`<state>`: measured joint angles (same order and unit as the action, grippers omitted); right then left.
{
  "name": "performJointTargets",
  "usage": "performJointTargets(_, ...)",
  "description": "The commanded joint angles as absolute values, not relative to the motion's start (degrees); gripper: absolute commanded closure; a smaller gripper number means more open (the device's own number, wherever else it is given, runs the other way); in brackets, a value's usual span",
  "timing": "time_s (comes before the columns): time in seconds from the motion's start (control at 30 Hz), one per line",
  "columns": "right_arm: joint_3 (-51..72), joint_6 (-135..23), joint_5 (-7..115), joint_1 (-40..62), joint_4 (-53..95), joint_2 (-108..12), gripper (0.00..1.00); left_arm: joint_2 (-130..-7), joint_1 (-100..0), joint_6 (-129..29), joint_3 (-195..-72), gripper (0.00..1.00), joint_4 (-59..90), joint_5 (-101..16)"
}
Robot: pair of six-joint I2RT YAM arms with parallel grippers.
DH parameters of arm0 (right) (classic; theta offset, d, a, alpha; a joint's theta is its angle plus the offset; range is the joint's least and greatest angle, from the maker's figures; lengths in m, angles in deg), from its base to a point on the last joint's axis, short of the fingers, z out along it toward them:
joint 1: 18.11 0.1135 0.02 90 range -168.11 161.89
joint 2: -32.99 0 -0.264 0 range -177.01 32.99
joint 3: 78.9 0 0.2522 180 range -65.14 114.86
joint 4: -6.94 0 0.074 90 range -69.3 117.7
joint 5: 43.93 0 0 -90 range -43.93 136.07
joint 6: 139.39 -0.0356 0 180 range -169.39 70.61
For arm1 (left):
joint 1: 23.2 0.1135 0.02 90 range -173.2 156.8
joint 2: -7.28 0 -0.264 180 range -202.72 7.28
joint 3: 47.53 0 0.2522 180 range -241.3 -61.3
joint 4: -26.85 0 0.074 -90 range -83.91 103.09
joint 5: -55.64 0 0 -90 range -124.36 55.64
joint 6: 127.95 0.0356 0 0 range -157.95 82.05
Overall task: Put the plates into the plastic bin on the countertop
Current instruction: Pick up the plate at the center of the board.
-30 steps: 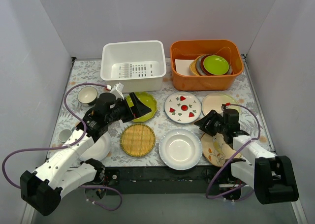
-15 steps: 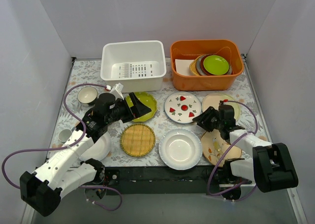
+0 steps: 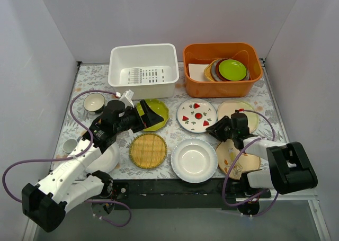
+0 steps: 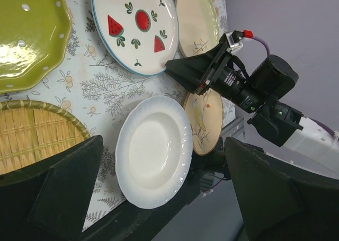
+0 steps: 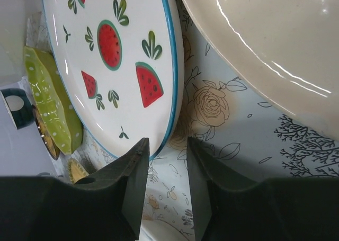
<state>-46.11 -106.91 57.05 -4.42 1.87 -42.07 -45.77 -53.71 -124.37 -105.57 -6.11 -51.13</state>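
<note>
The right gripper (image 3: 214, 128) has been advanced to the watermelon-print plate (image 3: 196, 115) at its 4 o'clock rim, jaws narrowly apart, left gripper (image 3: 153, 116) spread wide; no plate is yet placed in the plastic bin (image 3: 143, 53).

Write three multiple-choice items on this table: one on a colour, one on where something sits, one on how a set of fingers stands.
1. What colour is the top plate of the stack in the orange tub?
A) lime green B) blue C) black

2. Where is the woven bamboo plate?
A) in the orange tub B) flat on the cloth, beside the plain white plate C) held in the air

3. How do the left fingers stand?
A) shut on a plate B) wide open, holding nothing C) shut on a cup

Answers:
1 A: a lime-green plate tops the stack.
2 B: it lies on the cloth, just left of the plain white plate.
3 B: the left wrist view shows them far apart with nothing between.
</note>
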Motion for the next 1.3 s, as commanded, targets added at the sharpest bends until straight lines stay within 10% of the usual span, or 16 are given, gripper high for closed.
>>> performJointTargets(0.0, -44.04, -108.54, 53.54, -3.44, -0.74, -43.20, 0.60, -45.80, -53.88, -124.79, -105.68, 0.02, -5.72, -52.02)
performJointTargets(0.47, -43.78, -113.46, 52.13, -1.59, -3.99, -48.39, 0.99, -46.86, -53.88, -124.79, -105.59, 0.02, -5.63, -52.55)
performJointTargets(1.27, -42.81, -115.22, 56.44, -1.50, -12.61, -46.11, 0.99, -45.71, -53.88, -124.70, -103.66, 0.02, -5.37, -53.52)
